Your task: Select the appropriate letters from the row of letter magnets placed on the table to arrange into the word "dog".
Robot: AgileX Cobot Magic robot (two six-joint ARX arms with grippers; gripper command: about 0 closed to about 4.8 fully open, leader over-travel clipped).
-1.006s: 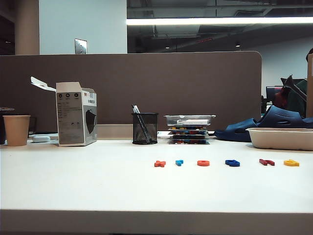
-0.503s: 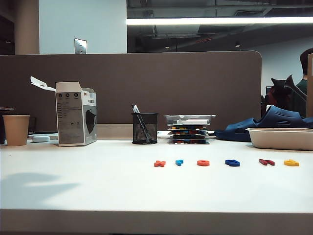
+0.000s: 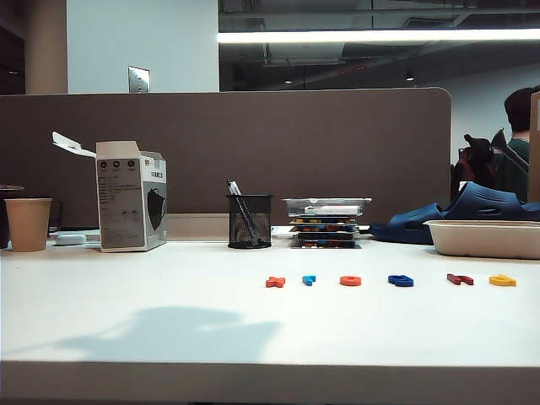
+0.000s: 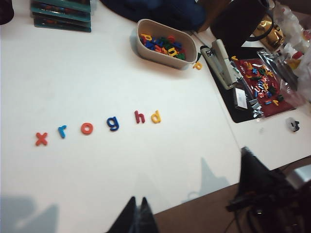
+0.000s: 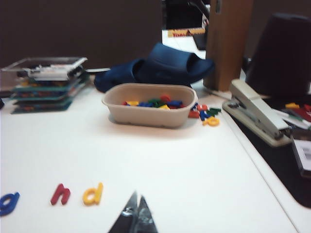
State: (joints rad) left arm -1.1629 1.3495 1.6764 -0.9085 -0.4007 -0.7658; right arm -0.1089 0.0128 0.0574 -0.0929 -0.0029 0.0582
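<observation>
blue g (image 5: 8, 203) cut by frame edge, both grippers' fingers mostly out of frame

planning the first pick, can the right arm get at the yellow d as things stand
Probably yes. The yellow d lies flat at the end of the row beside the dark red h, on bare table. The right gripper, jaws shut, sits close by with nothing between; it must open first.

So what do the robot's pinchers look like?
Only the tips show in each gripper's own wrist view. The left gripper has two thin, dark, pointed fingers pressed together like a beak. The right gripper looks the same: dark, pointed, a little shiny. No cables or markings show, and neither arm appears in the exterior view.
</observation>
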